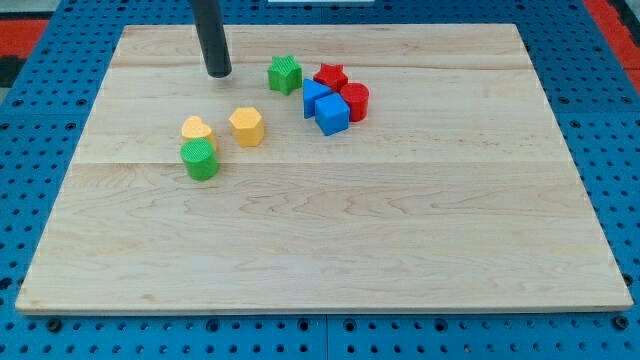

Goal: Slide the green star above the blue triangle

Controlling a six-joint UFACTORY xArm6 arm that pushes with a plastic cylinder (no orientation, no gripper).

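Gripperless, the arm's rod rests its tip (219, 73) on the worktop (330, 220), holding nothing, with the green star (285, 74) just to its right and the blue triangle (314, 97) beyond, so the approach seems underway and a rightward push comes next.

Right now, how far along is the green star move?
Done: nothing clearly; the green star sits at the upper left of the blue triangle, beside the cluster rather than directly above it. In hand: my tip is left of the star, a gap between them, not touching. Left: close that gap and push the star rightward until it sits above the triangle, near the red star.
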